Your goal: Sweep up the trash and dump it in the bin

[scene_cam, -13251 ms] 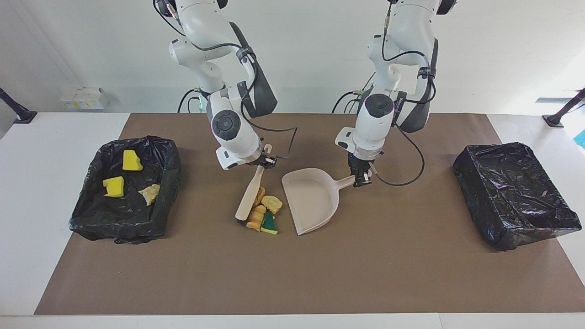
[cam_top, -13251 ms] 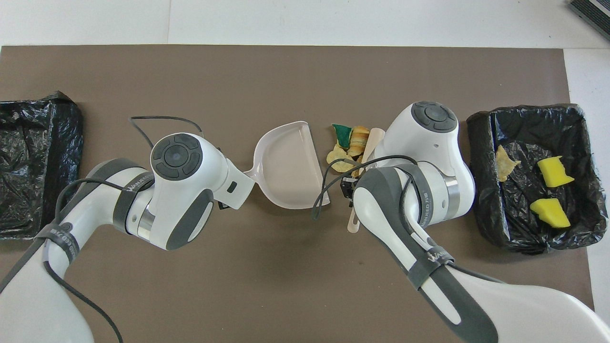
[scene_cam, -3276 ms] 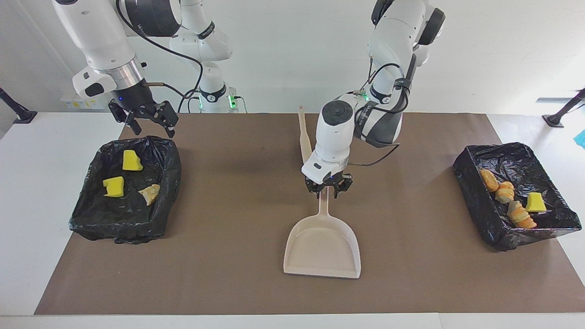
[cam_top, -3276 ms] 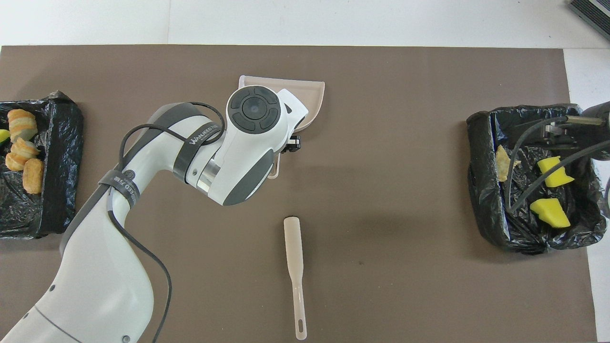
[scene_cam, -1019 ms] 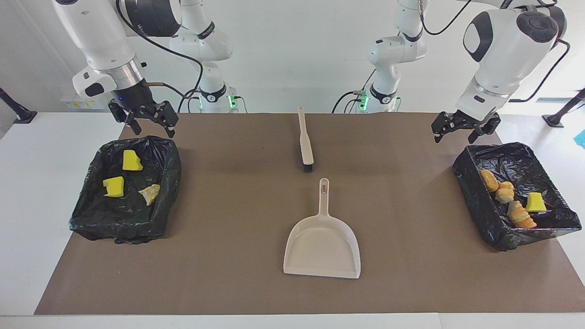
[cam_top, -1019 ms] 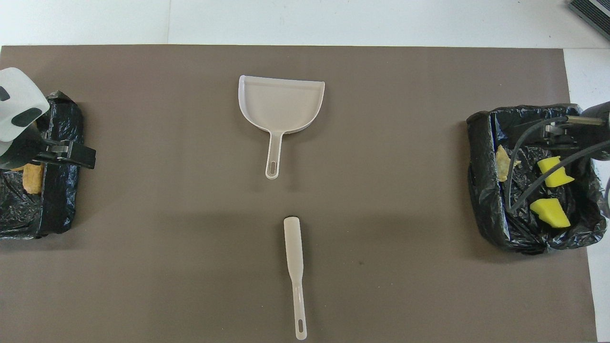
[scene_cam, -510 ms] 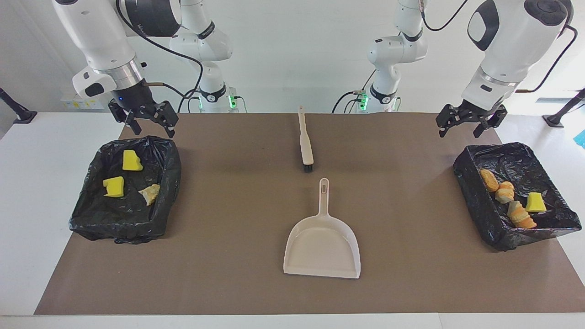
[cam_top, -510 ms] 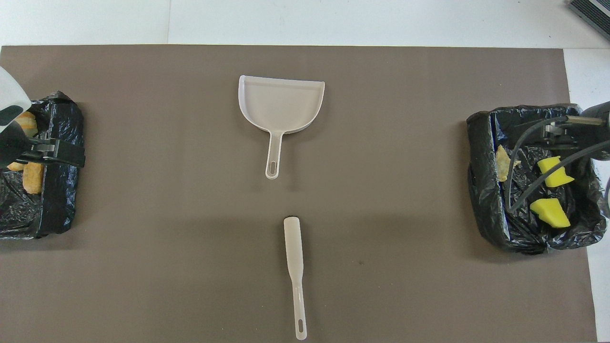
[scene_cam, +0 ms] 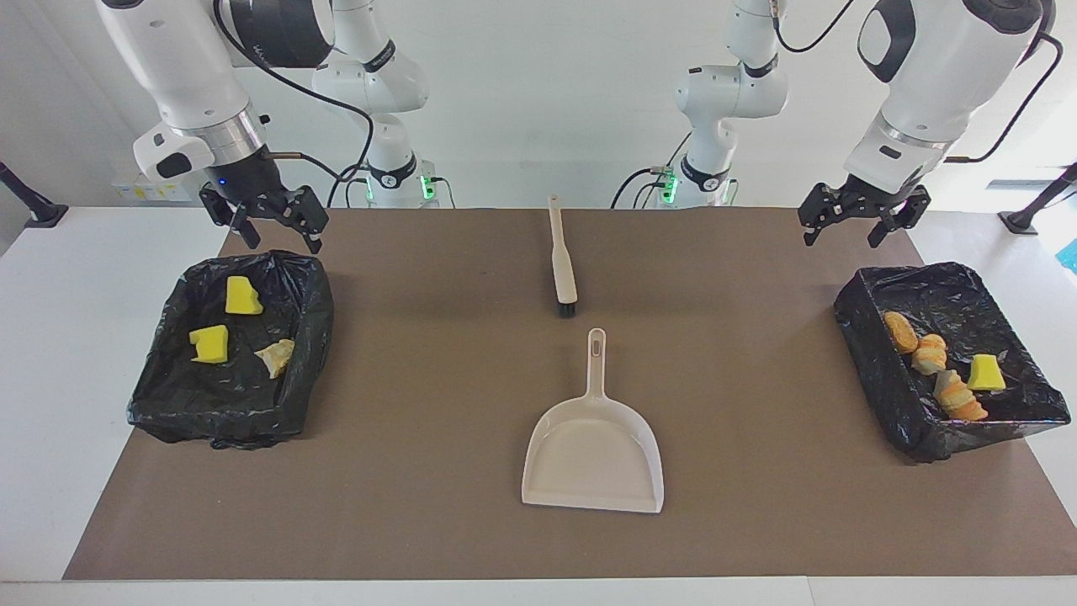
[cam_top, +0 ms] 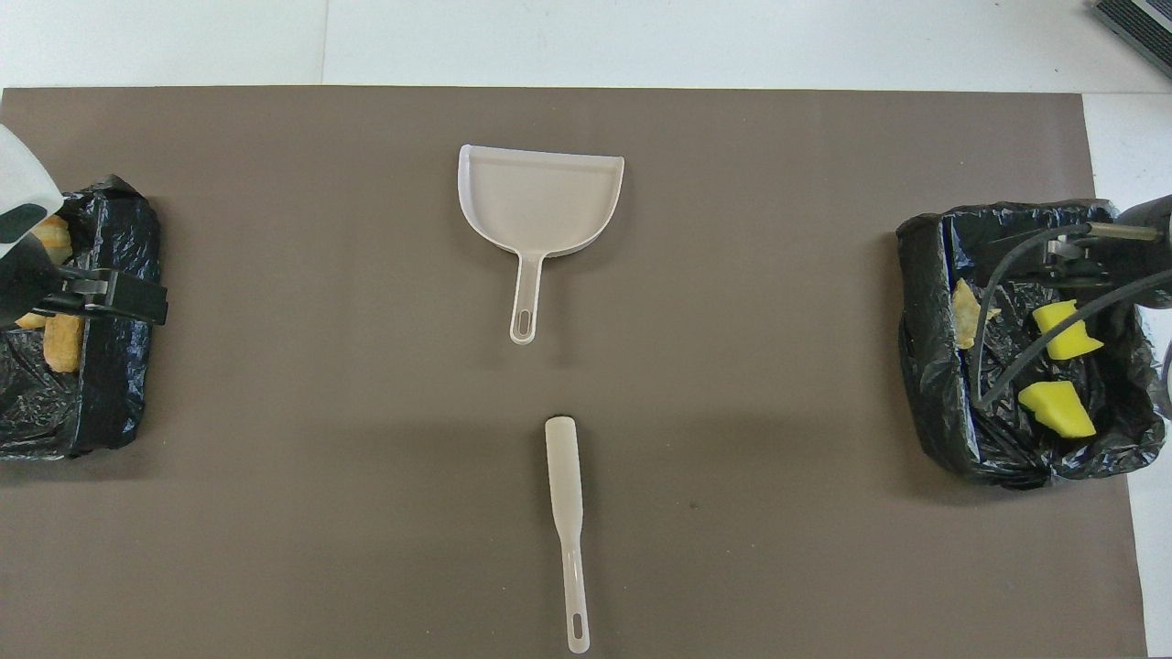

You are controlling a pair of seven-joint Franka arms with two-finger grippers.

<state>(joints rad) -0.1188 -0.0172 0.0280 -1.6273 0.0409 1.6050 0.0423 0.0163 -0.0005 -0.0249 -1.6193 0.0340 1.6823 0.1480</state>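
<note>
Trash (scene_cam: 936,368) sits in both bins (scene_cam: 876,328), straight below my raised end effectors: left (scene_cam: 863,220) and right (scene_cam: 267,220) both wide, empty; dustpan (scene_cam: 592,450) midway

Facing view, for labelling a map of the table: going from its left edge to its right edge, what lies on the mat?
Bin holding yellow sponge chunks → brush → dustpan → bin holding bread-like pieces. The brush and dustpan overlap slightly in that direction; the brush lies nearer to the robots.
</note>
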